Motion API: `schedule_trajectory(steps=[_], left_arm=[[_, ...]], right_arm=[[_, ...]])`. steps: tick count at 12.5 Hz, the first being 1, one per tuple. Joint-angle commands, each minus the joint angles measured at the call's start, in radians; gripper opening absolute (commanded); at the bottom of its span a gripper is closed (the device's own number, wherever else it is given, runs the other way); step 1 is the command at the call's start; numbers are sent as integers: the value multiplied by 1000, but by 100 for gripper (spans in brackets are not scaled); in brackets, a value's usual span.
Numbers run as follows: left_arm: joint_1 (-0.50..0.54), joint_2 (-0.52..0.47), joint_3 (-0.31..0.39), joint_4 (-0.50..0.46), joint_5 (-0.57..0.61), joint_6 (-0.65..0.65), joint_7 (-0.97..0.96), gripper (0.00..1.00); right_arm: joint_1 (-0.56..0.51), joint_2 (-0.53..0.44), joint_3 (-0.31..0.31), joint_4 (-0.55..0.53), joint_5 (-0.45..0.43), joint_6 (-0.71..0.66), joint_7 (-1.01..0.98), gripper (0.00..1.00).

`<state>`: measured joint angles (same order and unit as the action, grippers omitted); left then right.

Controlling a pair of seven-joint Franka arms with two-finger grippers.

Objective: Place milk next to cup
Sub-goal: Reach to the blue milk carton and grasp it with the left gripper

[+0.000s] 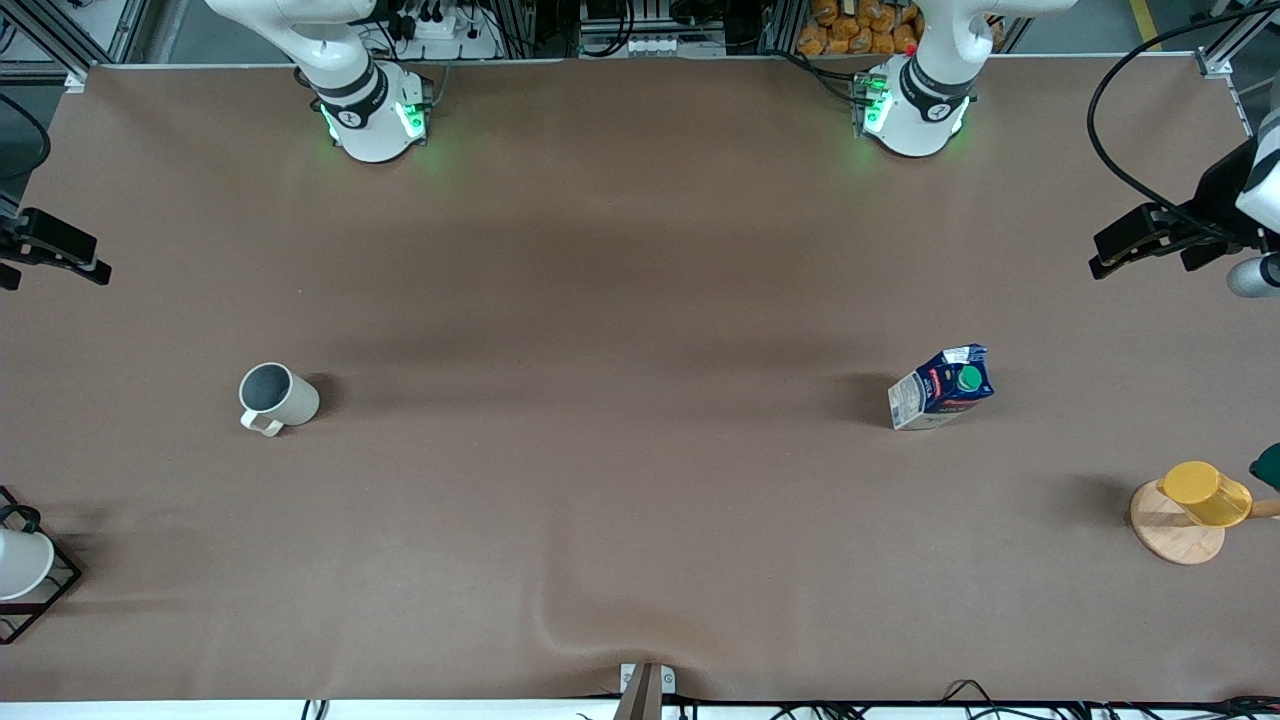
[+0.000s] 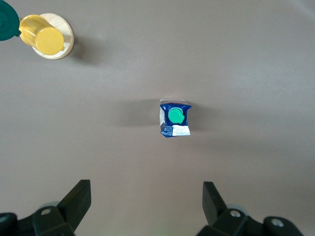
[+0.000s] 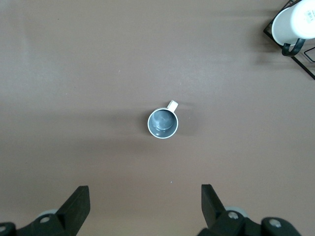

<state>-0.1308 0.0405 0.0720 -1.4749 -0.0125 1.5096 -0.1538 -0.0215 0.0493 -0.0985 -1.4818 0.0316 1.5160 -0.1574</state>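
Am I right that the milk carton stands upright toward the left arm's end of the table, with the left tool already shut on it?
Not quite. The milk carton does stand upright toward the left arm's end of the table, but the left tool is open and high above it, touching nothing, as the left wrist view shows. The cup sits apart, toward the right arm's end.

Bare brown table [image 1: 640,480] runs unbroken between the milk [image 1: 941,387], toward the left arm's end, and the cup [image 1: 277,397], toward the right arm's end; the 2 stand well apart. The yellow cup [image 1: 1207,493] on its wooden stand [image 1: 1172,530] sits nearer the front camera than the milk, at the table's edge. A white cup [image 1: 20,562] on a black wire rack [image 1: 55,590] crowds the corner nearer the camera than the cup. Both grippers hang high with jaws spread: the left gripper [image 2: 146,206] over the milk, the right gripper [image 3: 145,206] over the cup.
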Motion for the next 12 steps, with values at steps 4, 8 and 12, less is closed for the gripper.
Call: schedule_trajectory(steps=[4,8,12], left_arm=[[2,48,-3,7,-9,-3,2,100],[-17,153,-32,-18,-11,53,-16,100],[-4,165,-38,-198,-6,255,-47,100]], right_arm=[[-12,8,8,15,-2,-11,7,100],[-12,9,8,15,-2,-10,9,100],[-3,38,9,21,-10,-5,-2,100]])
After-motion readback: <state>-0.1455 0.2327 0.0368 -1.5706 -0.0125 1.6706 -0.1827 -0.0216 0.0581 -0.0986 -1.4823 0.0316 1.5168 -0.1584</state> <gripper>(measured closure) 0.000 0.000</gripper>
